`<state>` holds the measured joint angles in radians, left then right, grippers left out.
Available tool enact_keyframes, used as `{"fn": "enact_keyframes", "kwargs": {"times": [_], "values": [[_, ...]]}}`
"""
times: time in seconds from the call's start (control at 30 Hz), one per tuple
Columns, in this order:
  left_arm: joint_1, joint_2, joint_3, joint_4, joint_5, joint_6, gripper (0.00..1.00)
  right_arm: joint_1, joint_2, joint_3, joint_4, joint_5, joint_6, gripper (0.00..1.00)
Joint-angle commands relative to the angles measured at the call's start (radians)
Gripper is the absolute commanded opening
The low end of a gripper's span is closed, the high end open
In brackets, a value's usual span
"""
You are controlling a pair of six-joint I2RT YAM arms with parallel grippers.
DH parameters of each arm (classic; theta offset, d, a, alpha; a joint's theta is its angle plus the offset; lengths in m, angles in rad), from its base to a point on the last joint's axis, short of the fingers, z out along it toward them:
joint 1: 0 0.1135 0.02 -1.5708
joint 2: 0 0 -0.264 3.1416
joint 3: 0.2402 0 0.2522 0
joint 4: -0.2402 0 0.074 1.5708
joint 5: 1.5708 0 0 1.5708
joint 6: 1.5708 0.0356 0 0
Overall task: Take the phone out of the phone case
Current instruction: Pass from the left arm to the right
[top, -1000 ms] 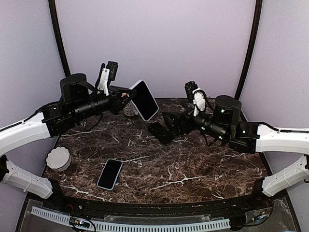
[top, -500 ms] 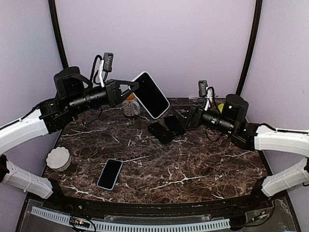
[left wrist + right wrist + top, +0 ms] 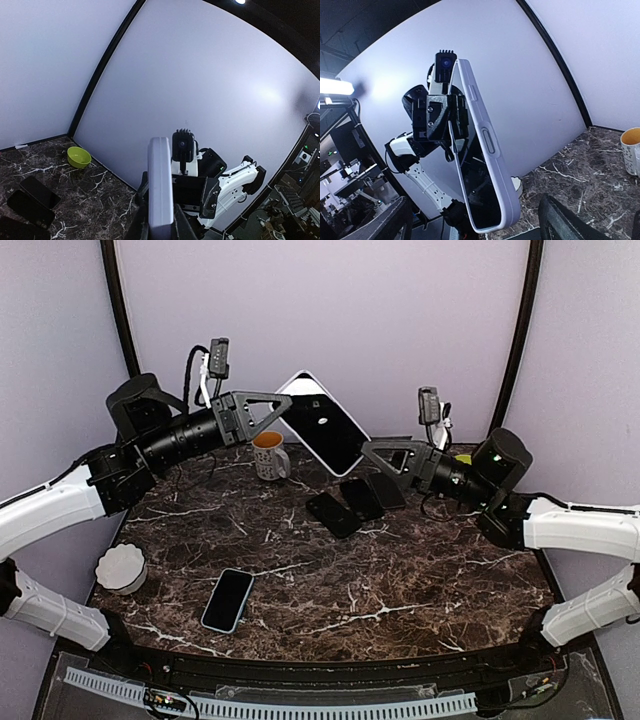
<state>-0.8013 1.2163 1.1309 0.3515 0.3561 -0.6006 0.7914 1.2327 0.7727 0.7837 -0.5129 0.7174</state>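
Surface [image 3: 420, 580]: flat dark-brown marble with white veins.
Phone case [image 3: 490, 145]: smooth white shell with rounded corners, wrapped around the glossy black phone [image 3: 325, 425], tilted in the air above the surface.
Left fingers [image 3: 278, 408]: mine, pinched tight on the case's edge.
Right fingers [image 3: 375, 452]: mine, spread wide near the case's lower end, holding nothing.

Left fingers [image 3: 275, 401] clamped; right fingers [image 3: 375, 448] spread apart.

The left wrist view's bottom edge cuts off the white phone case [image 3: 160, 185] and most of the left tool [image 3: 160, 231].
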Motion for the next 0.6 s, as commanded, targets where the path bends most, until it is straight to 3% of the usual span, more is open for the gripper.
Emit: {"fn": "enact_keyframes", "kwargs": {"times": [0.0,0.17,0.5,0.57], "values": [[0.003,-0.015,0.031,0.154,0.041,-0.070,0.00,-0.005,0.032,0.049,0.183,-0.089,0.109,0.85],[0.003,-0.014,0.018,0.159,0.043,-0.073,0.00,-0.006,0.047,0.065,0.223,-0.120,0.137,0.75],[0.004,0.001,0.002,0.168,0.044,-0.076,0.00,-0.004,0.082,0.100,0.237,-0.166,0.134,0.47],[0.004,0.002,-0.001,0.162,0.037,-0.066,0.00,-0.004,0.086,0.103,0.241,-0.172,0.134,0.37]]}}
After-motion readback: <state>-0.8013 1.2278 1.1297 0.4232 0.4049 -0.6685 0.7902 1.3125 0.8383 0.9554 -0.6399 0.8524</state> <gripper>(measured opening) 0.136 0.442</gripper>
